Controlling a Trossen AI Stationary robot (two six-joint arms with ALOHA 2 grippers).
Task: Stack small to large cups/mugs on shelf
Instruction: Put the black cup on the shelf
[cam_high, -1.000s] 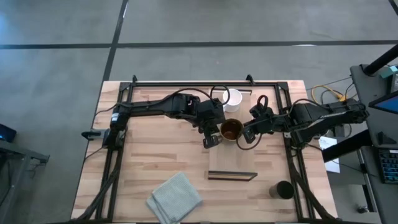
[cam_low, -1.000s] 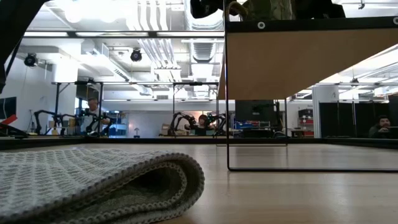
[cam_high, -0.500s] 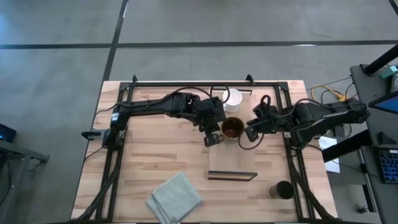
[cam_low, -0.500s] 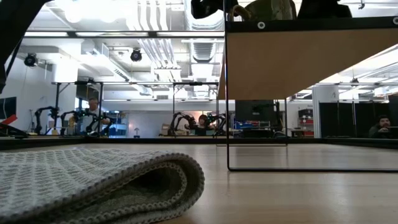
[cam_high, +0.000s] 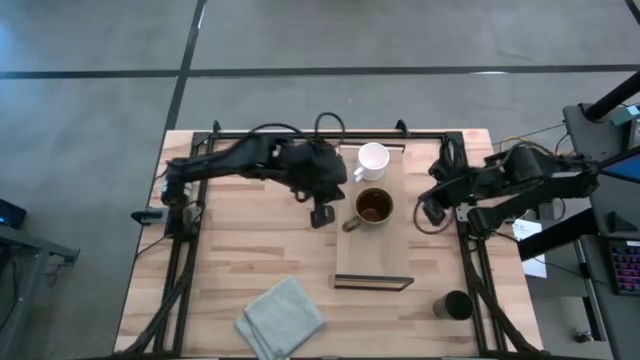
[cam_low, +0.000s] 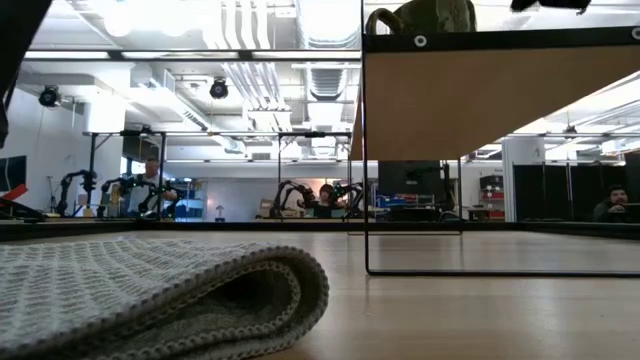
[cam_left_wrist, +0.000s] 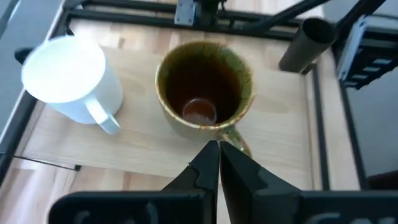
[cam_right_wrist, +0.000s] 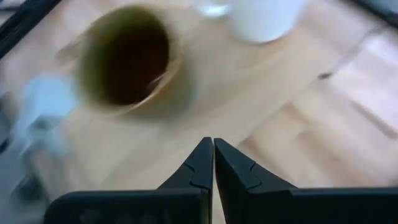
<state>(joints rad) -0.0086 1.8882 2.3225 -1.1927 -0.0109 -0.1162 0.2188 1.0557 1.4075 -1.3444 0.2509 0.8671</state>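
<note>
Shelf (cam_high: 372, 262) holds olive-brown mug (cam_high: 373, 207), white mug (cam_high: 372, 159); both empty

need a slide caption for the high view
Both shut grippers, left gripper and right gripper, flank the light-wood shelf holding a white handled mug and an olive-brown handled mug.

A folded grey cloth (cam_high: 281, 317) (knit-textured) lies on the table (cam_high: 240, 250).

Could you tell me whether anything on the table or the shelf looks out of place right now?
Only the dark cup: it stands on the table off the shelf's near end, while the white mug and olive mug sit upright on the shelf. Nothing looks spilled or tipped.
</note>
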